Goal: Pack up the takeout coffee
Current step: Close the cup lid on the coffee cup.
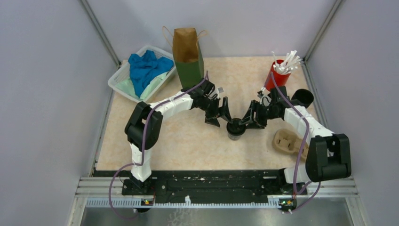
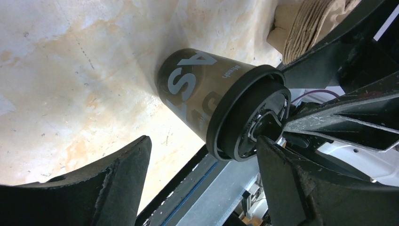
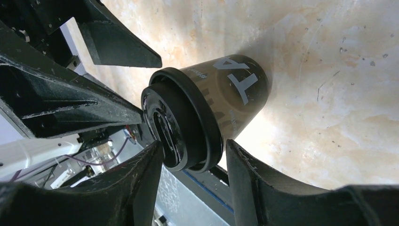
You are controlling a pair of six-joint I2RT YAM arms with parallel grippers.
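One takeout coffee [image 1: 235,128], a small dark cup with a black lid, stands upright mid-table. My left gripper [image 1: 220,117] hovers at its left and is open. In the left wrist view its wide-spread fingers [image 2: 117,179] have nothing between them, and the cup [image 2: 202,84] sits just past the tips, near the right-hand finger. My right gripper [image 1: 249,121] reaches in from the right. In the right wrist view the lid rim of the cup [image 3: 235,89] sits between the right gripper's [image 3: 194,142] fingers, with a thin gap at one side. Another black cup [image 1: 304,96] stands at the far right.
A brown and green paper bag [image 1: 187,52] stands open at the back. A red cup of white sticks [image 1: 280,70] is at the back right. A tan pulp carrier [image 1: 287,140] lies near the right arm. A white basket [image 1: 120,84] of blue and green cloths sits back left.
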